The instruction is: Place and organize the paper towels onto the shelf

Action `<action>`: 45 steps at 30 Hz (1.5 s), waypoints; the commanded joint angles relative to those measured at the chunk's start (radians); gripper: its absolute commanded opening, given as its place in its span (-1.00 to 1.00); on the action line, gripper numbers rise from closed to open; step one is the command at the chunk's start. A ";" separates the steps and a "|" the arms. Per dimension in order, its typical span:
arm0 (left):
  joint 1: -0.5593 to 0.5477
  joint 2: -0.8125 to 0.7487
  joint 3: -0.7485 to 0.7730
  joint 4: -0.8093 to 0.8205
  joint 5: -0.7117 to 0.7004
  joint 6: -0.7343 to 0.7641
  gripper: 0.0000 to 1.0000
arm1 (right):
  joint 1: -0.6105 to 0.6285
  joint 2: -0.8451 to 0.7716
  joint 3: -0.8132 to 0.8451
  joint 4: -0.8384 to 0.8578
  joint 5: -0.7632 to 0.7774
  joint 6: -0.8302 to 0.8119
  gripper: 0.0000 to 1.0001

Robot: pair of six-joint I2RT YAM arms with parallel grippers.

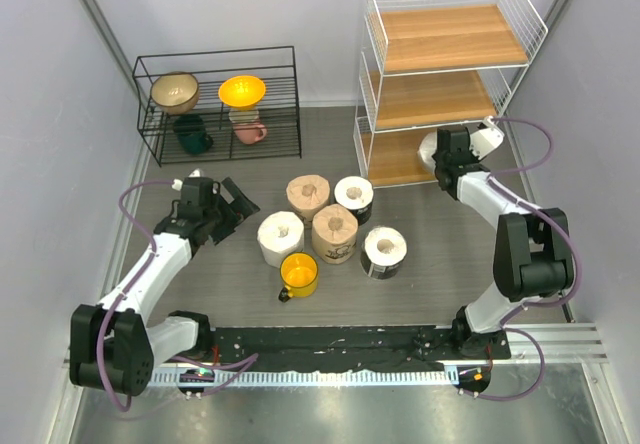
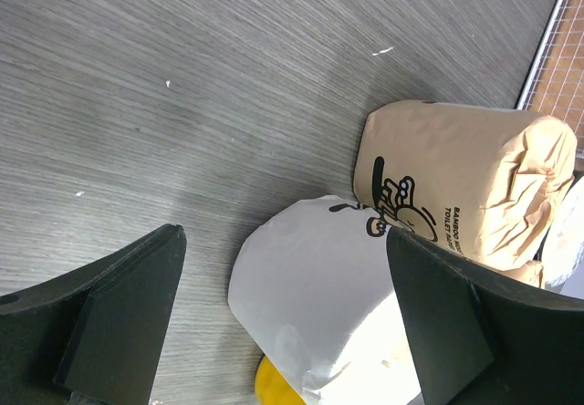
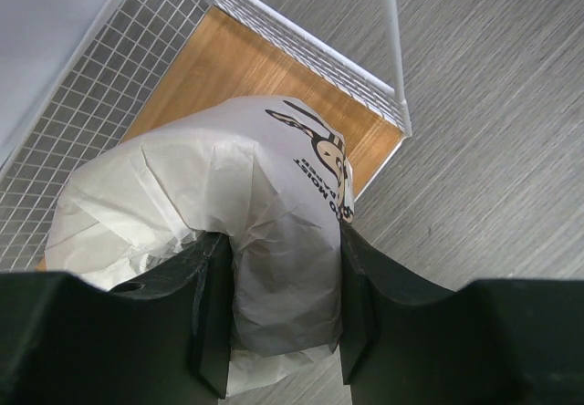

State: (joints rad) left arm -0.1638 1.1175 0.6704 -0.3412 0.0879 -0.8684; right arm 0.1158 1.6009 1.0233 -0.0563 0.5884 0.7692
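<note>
while the right fingers (image 3: 208, 323) pinch a fat white paper towel roll (image 3: 228, 195) at the front edge of the bottom board of the white wire shelf (image 3: 228, 67), placing is under way and probably calls for pushing deeper before release, the left fingers (image 2: 119, 314) spread well before the shelf.

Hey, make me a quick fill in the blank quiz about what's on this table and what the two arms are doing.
The right gripper is shut on a ____ roll at the shelf's lowest board.
The left gripper stands ____, holding nothing.
On the table stand ____ more rolls, two of them tan.
The mug near them is ____.
Missing: white, open, five, yellow.
</note>
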 commanded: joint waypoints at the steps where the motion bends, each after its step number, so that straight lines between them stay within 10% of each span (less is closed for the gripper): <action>1: -0.005 0.005 0.005 0.031 0.032 -0.007 0.95 | -0.004 0.037 0.047 0.118 0.057 0.018 -0.10; 11: -0.003 -0.001 0.003 0.022 0.023 -0.004 0.94 | -0.004 0.085 0.066 0.153 0.051 0.028 -0.04; 21: -0.006 0.001 0.000 0.022 0.023 -0.003 0.93 | -0.004 0.047 0.044 0.162 0.051 0.012 0.48; 45: -0.016 0.004 0.003 0.022 0.012 0.003 0.93 | -0.004 -0.288 -0.120 0.138 -0.053 -0.088 0.57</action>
State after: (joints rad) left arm -0.1757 1.1225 0.6704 -0.3412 0.0948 -0.8677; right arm 0.1154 1.4033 0.8555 -0.1074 0.5358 0.7086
